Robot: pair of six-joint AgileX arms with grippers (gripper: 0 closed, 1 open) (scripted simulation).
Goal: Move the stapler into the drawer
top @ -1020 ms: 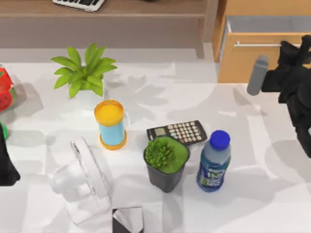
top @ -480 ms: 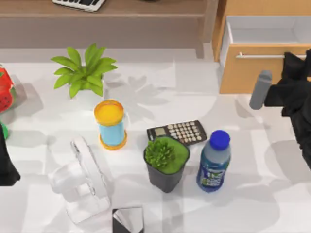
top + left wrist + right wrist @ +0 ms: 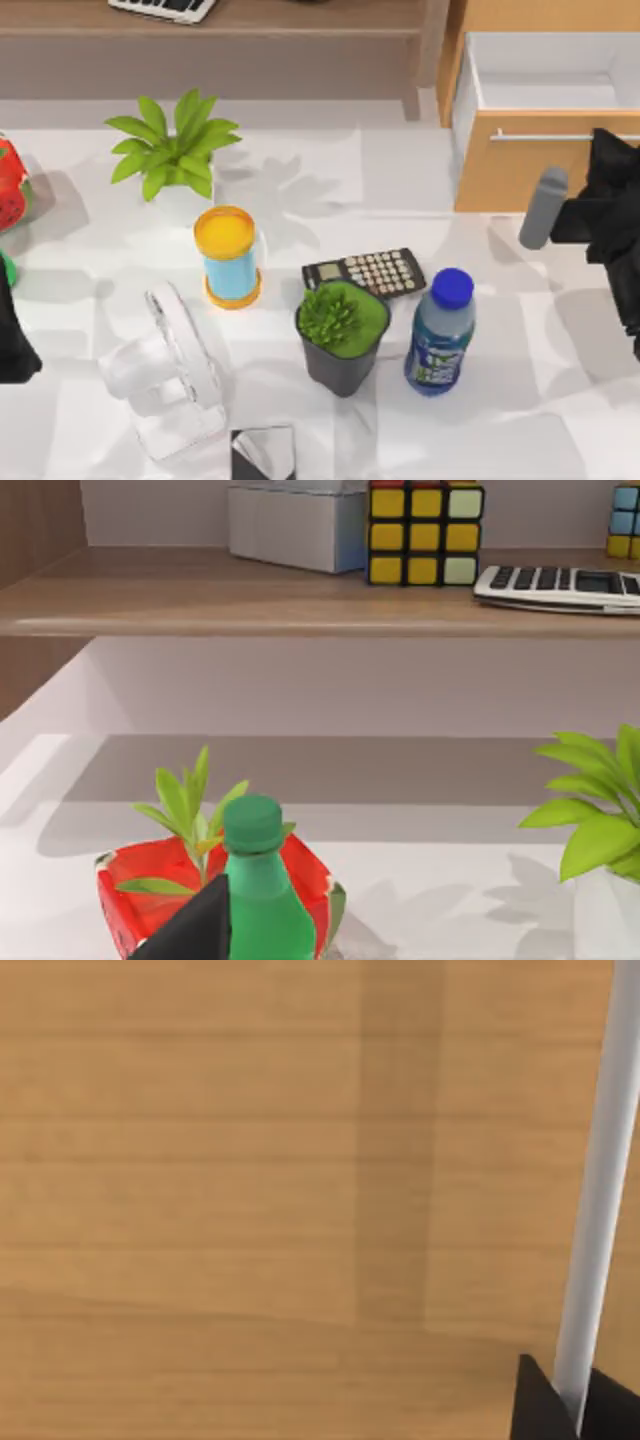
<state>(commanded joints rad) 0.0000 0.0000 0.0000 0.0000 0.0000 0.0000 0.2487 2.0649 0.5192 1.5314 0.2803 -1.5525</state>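
R gripper [image 3: 580, 1412] sits at the drawer [image 3: 520, 172] front, at the worktop's [image 3: 500, 430] far right corner. Its two dark fingertips [image 3: 542, 1405] stand close on either side of the thin silver handle [image 3: 560, 136], clamped narrow on the bar. The right wrist view has the bar running down the right side of the orange-brown wood front. In the top view the drawer stands pulled partway out, white inside showing w/ nothing seen in it.

L arm [image 3: 12, 345] is parked at the worktop's left edge, beside a green bottle [image 3: 255, 880] and a red pot [image 3: 130, 890].

Mid-worktop: calculator [image 3: 365, 272], w/ a dark potted plant [image 3: 342, 335] just in front and a blue-capped bottle [image 3: 440, 330] to its right. A yellow-lidded cup [image 3: 230, 255] stands left of the calculator, a white-potted plant [image 3: 175, 150] behind that, a clear fan [image 3: 170, 370] nearer the front edge. At the front edge, a dark, shiny-topped object [image 3: 264, 452] is cut off; cannot tell if it's the stapler.
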